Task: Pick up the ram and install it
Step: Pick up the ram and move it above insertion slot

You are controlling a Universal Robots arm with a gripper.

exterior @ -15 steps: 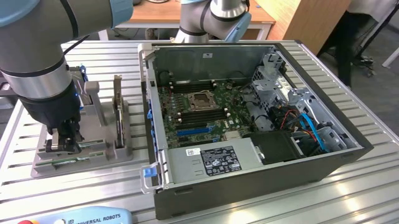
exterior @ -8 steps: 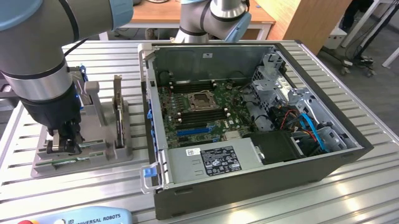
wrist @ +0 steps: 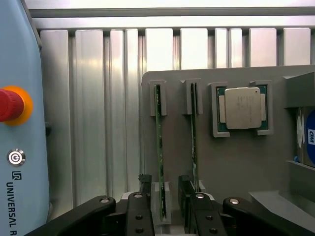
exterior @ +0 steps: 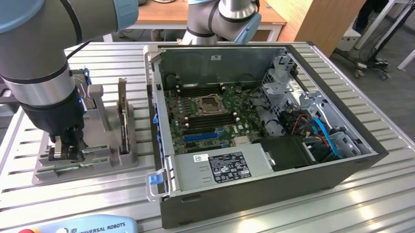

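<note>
Two long, thin green circuit-board sticks stand on edge in parallel slots of the grey plastic fixture tray. The black two-finger gripper is down over the end of one of them, the ram. Its fingers are partly open, one on each side of the board, and not clamped on it as far as I can see. The second stick sits just beside it, outside the jaws.

Same tray: a square silver processor chip in its own pocket next to the second stick, and a silver hard drive with a blue label at the tray's edge.

The surface is a ribbed aluminium profile table, bare metal with glare on the slats. The tray is at the exterior view's left. An open dark-grey computer case sits just beside it to the right, its green motherboard exposed. A light-blue teach pendant with a red stop button lies on the table near the tray.

Room behind: an orange-brown wooden desk and a wood panel.
</note>
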